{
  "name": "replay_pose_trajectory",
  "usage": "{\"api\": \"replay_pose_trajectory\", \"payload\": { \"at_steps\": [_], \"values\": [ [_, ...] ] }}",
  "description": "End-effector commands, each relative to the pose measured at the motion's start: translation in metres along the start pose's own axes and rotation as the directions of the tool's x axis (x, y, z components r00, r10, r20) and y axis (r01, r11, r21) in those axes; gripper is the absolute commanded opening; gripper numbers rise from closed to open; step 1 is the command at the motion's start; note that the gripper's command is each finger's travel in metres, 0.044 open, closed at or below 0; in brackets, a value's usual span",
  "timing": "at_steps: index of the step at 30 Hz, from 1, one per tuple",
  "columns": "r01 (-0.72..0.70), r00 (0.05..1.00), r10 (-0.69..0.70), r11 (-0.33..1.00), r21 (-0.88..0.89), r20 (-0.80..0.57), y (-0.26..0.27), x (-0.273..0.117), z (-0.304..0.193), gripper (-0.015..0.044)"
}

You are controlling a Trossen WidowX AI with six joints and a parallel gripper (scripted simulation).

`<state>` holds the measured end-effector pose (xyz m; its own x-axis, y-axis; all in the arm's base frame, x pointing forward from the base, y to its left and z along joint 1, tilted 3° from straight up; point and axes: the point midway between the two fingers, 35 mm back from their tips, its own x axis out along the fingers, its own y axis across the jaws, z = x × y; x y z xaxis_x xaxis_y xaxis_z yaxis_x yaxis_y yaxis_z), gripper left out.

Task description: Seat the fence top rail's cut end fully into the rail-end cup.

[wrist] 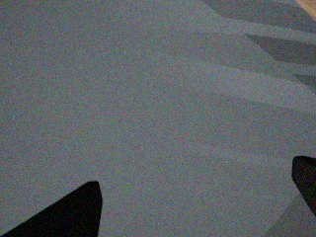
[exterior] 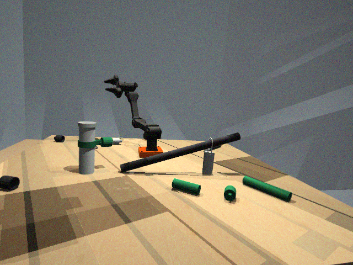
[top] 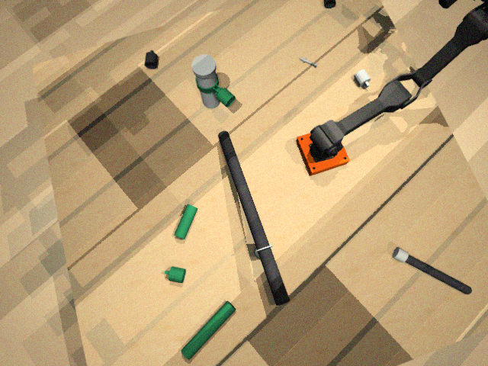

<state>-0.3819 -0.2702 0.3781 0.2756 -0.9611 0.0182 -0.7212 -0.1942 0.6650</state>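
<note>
The dark rail slants through the wire loop on the short grey post. Its low end is at table level, beside the big grey post; its other end points up. The green brace band circles the big post a little above mid-height, below the post cap. The green rail-end cup sticks out from the band, above and apart from the rail's low end. My gripper is open and empty, high above the table, away from the rail.
Green tubes and a green end cup lie on the table. A white cup, a bolt, a black cap and a white-ended rod lie around. My orange base stands behind the rail.
</note>
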Motion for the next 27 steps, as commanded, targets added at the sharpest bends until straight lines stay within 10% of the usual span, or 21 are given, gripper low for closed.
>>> {"api": "replay_pose_trajectory", "payload": {
  "at_steps": [1,14,27],
  "values": [
    [-0.004,1.000,0.004,1.000,-0.005,-0.001,0.001,0.000,-0.001,0.0426],
    [-0.269,0.961,0.209,0.850,-0.452,-0.179,0.018,-0.018,-0.173,0.0440],
    [-0.500,0.864,0.103,0.291,-0.816,-0.493,-0.082,-0.038,-0.377,0.0440]
  ]
}}
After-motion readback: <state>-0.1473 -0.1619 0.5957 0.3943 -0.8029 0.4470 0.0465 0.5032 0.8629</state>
